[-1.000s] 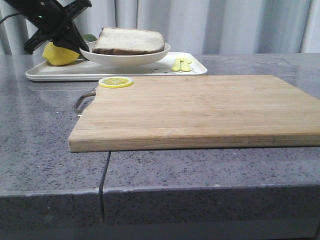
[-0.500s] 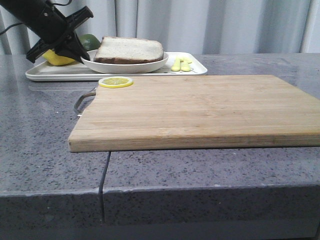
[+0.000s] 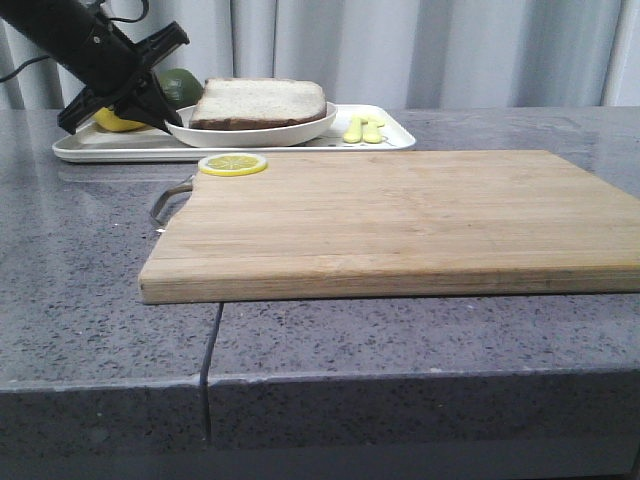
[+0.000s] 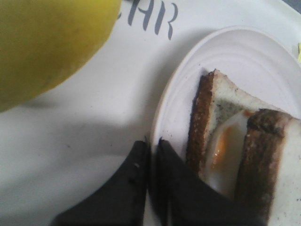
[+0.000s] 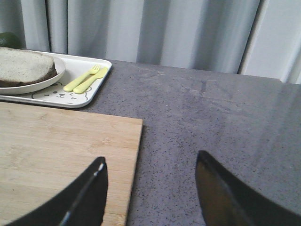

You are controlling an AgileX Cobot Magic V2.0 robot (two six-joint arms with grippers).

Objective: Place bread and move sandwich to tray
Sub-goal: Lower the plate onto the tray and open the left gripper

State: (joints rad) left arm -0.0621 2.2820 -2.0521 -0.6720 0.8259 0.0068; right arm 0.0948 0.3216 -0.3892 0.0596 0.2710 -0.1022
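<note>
My left claw [image 4: 151,153] is clamped on the plate [image 4: 244,61] rim, sandwich [image 4: 244,155] aboard, plate resting on the tray [image 3: 385,137] beside the lemon [image 4: 47,42]. Only this wrist view shows the egg filling. My right claw [image 5: 150,188] hangs open over the cutting board [image 5: 61,155] edge and bare surface [image 5: 211,117].

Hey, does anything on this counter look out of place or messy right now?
One oddity: a lone lemon slice sits at the far left corner of the wooden cutting board. The egg sandwich sits neatly on its round white plate, on the white rectangular tray. No spills.
</note>
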